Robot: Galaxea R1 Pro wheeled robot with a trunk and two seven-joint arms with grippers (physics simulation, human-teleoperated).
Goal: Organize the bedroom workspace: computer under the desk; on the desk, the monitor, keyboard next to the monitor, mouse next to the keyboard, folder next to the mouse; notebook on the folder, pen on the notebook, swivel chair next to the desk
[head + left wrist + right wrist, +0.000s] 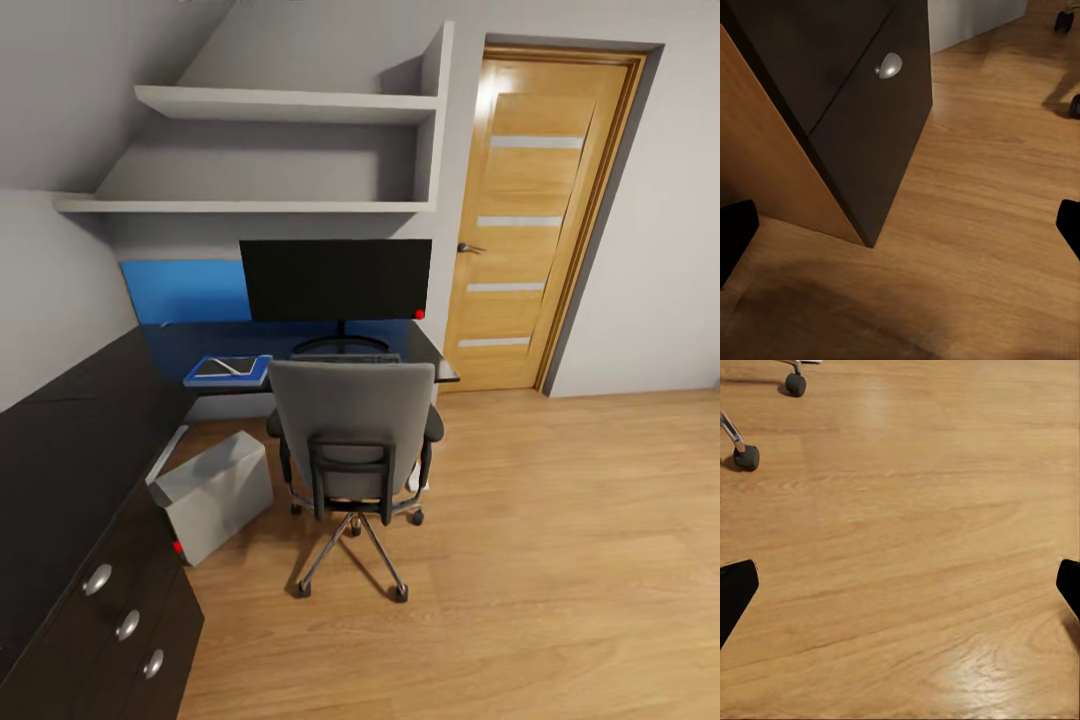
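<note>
The black monitor [335, 280] stands on the glossy black L-shaped desk [70, 430]. In front of it, a strip of the keyboard [345, 356] shows above the back of the grey swivel chair [352, 420], which is pushed up to the desk. Left of that, the blue folder [200, 378] lies on the desk with the grey notebook [222, 367] on it and the white pen [245, 367] across that. The grey computer [215, 492] sits tilted on the floor by the desk. The mouse is hidden. My left gripper [900, 232] and right gripper [900, 592] hang open over the wooden floor.
The desk's drawer unit with round silver knobs [127, 624] is at the near left, and one knob [889, 66] is close to my left gripper. Chair castors [747, 457] lie near my right gripper. A wooden door [535, 220] is at the back right, and wall shelves [290, 105] hang above the desk.
</note>
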